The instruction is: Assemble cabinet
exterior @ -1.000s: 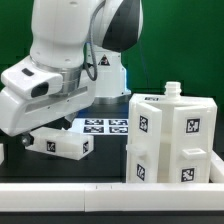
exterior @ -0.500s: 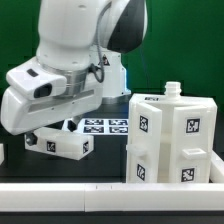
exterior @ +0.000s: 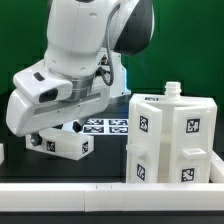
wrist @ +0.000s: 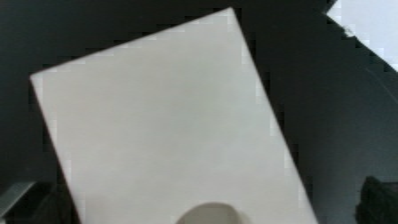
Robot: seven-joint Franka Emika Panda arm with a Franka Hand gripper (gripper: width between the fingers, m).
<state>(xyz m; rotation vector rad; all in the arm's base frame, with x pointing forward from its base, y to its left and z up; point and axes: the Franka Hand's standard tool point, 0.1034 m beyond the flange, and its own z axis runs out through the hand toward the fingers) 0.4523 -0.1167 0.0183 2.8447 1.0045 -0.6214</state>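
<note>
A small white cabinet panel (exterior: 66,146) with black-and-white tags lies on the black table at the exterior view's left. My gripper (exterior: 40,138) hangs right over its left end, mostly hidden under the white hand housing. In the wrist view the same panel (wrist: 160,130) fills the picture as a plain white slab. My gripper (wrist: 199,205) is open, with its dark fingers (wrist: 18,203) at the two sides of the panel, apart from it. The boxy white cabinet body (exterior: 170,140), with a small knob on top, stands at the exterior view's right.
The marker board (exterior: 103,126) lies flat behind the panel, by the robot base. A white rail (exterior: 100,190) runs along the front of the table. A small white piece (exterior: 2,153) shows at the exterior view's left edge.
The arm and hand have swung toward the exterior view's right and stand more upright over the small panel. The panel and the cabinet body have not moved.
</note>
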